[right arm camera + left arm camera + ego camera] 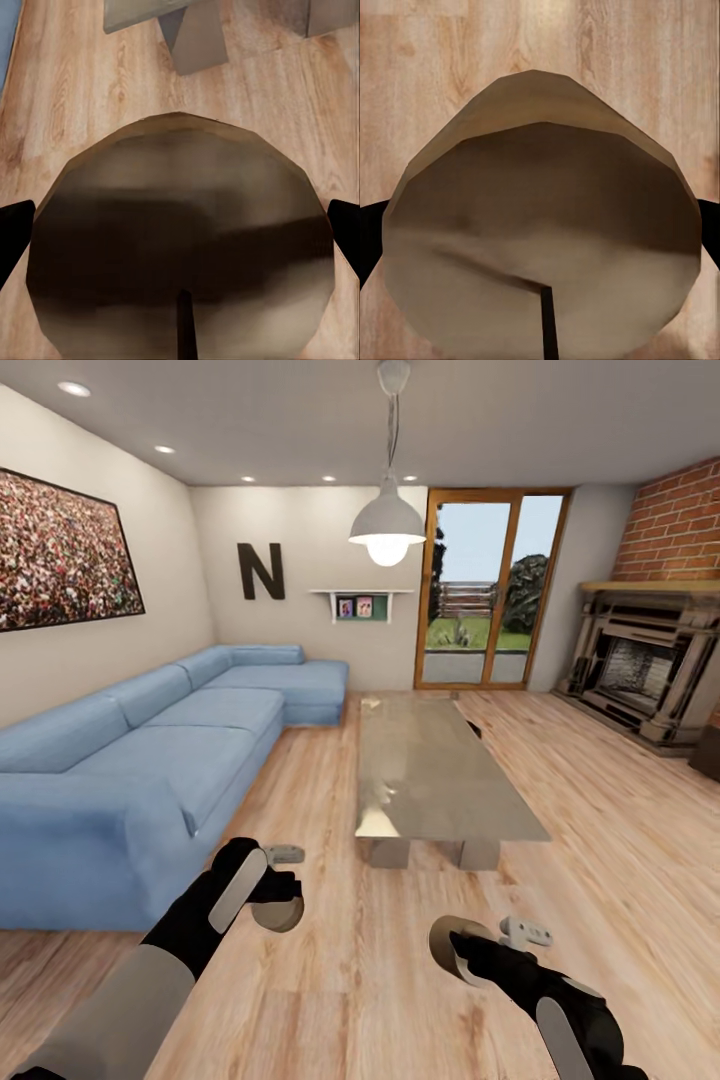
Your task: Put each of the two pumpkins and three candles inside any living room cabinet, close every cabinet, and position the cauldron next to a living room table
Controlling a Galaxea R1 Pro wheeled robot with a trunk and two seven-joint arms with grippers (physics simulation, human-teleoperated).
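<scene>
Blue upholstery is filling the left of the head view, where a long corner sofa [150, 750] is running along the wall under a framed picture [62, 555] and a letter N [260, 571]. Low in front of it, the left gripper [277, 905] is holding a candle [281, 912]: the left wrist view is showing this stubby beige cylinder [540, 240] seated between the dark fingers [369, 240], so the jaws are standing about a candle's width apart and closed on its sides. Centrally, the glossy grey low table is standing on the wooden floor [350, 960], with a pendant lamp [387, 520] hanging above and a glazed door [490, 590] behind. Further right, the right gripper [455, 950] is likewise gripping a second candle [452, 948], seen darker in the right wrist view [180, 247], dark fingers [15, 240] pressing either flank, with a table leg [199, 45] beyond. At far right a grey fireplace [640, 665] is sitting below brick. Each candle is probably light, rigid and somewhat slick, so a grip across the curved sides at mid-height, as now, is likely suiting it best; waxy surfaces may be marking under hard pressure. No cabinet can be identified with confidence; a dark edge at the far right is too cropped to tell.
</scene>
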